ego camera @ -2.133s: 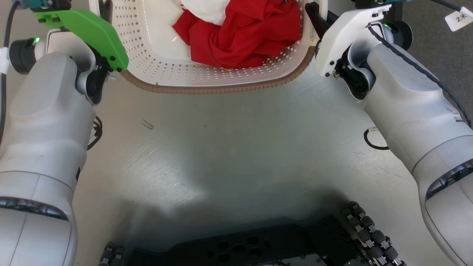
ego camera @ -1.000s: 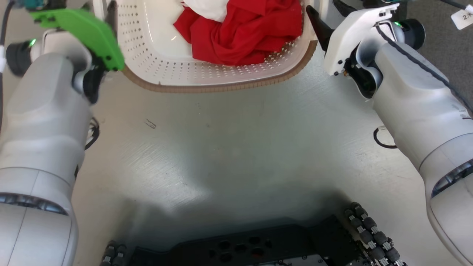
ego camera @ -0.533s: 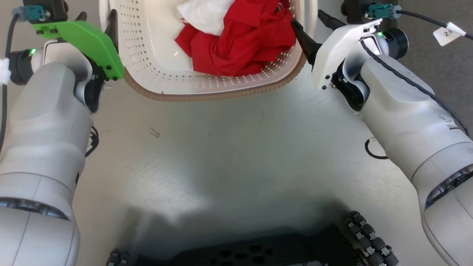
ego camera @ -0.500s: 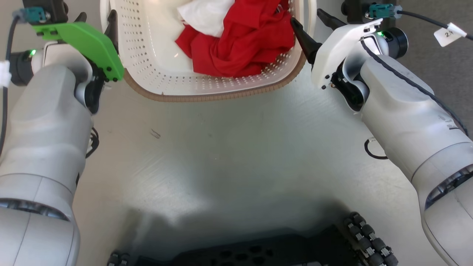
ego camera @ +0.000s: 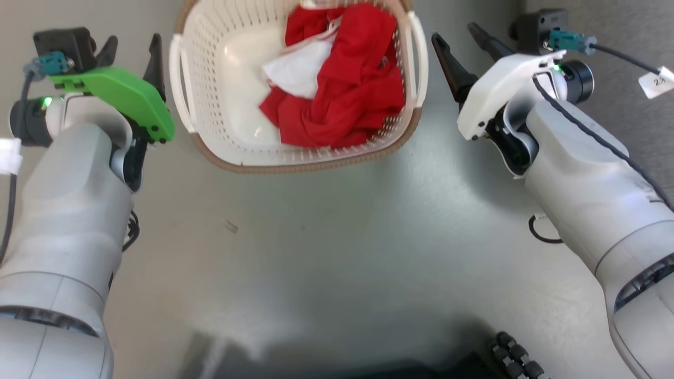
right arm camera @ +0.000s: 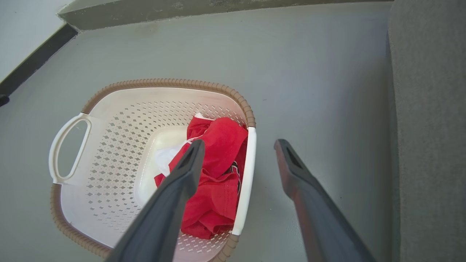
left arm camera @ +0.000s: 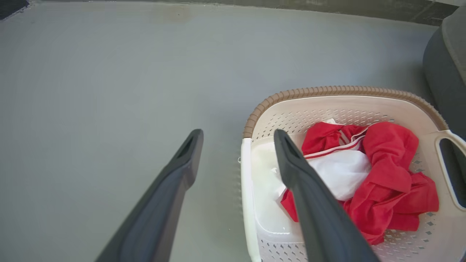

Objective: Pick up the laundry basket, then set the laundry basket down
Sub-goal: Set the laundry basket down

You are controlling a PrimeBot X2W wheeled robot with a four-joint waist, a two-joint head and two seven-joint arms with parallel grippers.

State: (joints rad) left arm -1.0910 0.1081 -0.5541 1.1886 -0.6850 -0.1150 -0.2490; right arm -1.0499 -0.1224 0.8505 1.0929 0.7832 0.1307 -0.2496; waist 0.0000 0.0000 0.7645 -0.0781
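Note:
The laundry basket [ego camera: 295, 167] is cream-white and perforated with a brown rim. It stands on the grey floor and holds red clothing [ego camera: 342, 89] and a white cloth [ego camera: 297, 73]. My left gripper [ego camera: 131, 52] is open just left of the basket's left loop handle [ego camera: 176, 89] and does not touch it. In the left wrist view the open left gripper [left arm camera: 237, 136] frames that side of the basket [left arm camera: 327, 90]. My right gripper [ego camera: 463, 45] is open just right of the right handle [ego camera: 418, 63]. In the right wrist view the right gripper [right arm camera: 239, 145] has the basket [right arm camera: 164, 82] beyond it.
A grey upholstered piece [right arm camera: 426, 127] stands close on the right of the basket. A dark baseboard [right arm camera: 32, 62] runs along the wall at the far left. A black cable loop [ego camera: 539, 231] hangs from my right arm. My base's wheel [ego camera: 518, 358] shows at the bottom.
The head view has shifted, so more of the basket now shows. The right gripper's finger, inside the basket's rim half a second ago, is now outside it. Both grippers stand clear of the handles.

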